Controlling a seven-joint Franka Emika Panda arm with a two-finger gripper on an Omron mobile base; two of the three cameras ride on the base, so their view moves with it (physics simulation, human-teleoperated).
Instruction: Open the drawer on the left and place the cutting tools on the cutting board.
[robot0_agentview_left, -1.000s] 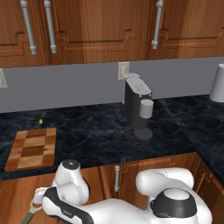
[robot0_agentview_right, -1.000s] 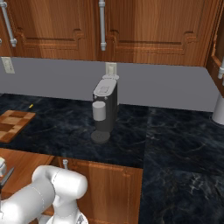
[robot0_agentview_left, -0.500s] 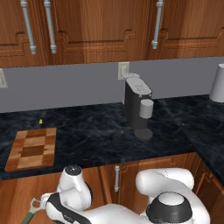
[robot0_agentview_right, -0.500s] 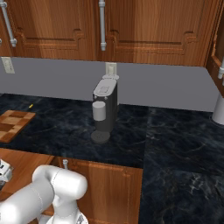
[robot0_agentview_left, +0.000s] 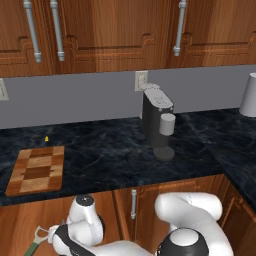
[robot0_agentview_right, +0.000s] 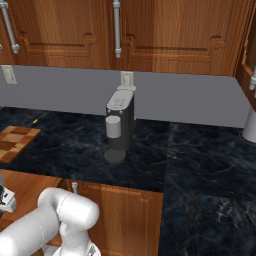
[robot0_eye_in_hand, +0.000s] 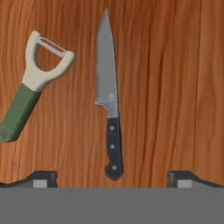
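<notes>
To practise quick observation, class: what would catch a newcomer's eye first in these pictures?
In the hand view, a knife and a green-handled peeler lie side by side, apart, on bare wood. On the dark counter, a coffee machine stands at the back wall and a checkered cutting board lies bare to its left.

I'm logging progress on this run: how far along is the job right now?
Done: the drawer is open, since the hand view looks down on the knife and peeler lying side by side on its wooden floor. In hand: nothing; the open gripper hovers over the knife handle. Left: both tools must go to the cutting board, which is bare.
</notes>
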